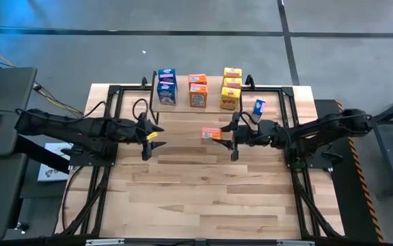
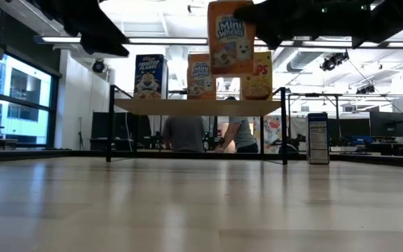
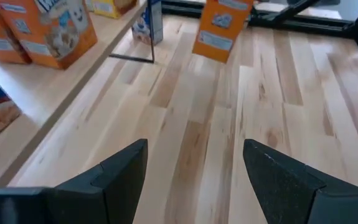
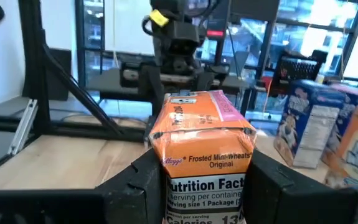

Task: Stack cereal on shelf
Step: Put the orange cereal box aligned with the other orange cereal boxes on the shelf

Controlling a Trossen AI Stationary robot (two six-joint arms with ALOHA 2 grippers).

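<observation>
An orange cereal box [image 1: 212,134] hangs in the air in my right gripper [image 1: 227,135], in front of the shelf [image 1: 182,108] and above the level of its plank [image 2: 197,106]. On the plank stand blue [image 2: 150,75], orange [image 2: 201,77] and yellow [image 2: 257,84] boxes. One blue box [image 1: 258,106] stands on the table by the shelf's right legs. My left gripper [image 3: 194,168] is open over bare wood left of the held box, touching nothing. My right gripper pinches the orange box [image 4: 203,155] between its two fingers [image 4: 144,183], one on each broad face, beside the nutrition side panel [image 4: 207,193]. It comes level from the table's right. The box is upright and lifted clear of table and shelf [image 2: 230,28].
Black frame rails [image 1: 114,147] run along both sides of the table. The near half of the tabletop [image 1: 196,198] is bare wood. Two people [image 2: 183,133] stand in the room beyond the shelf.
</observation>
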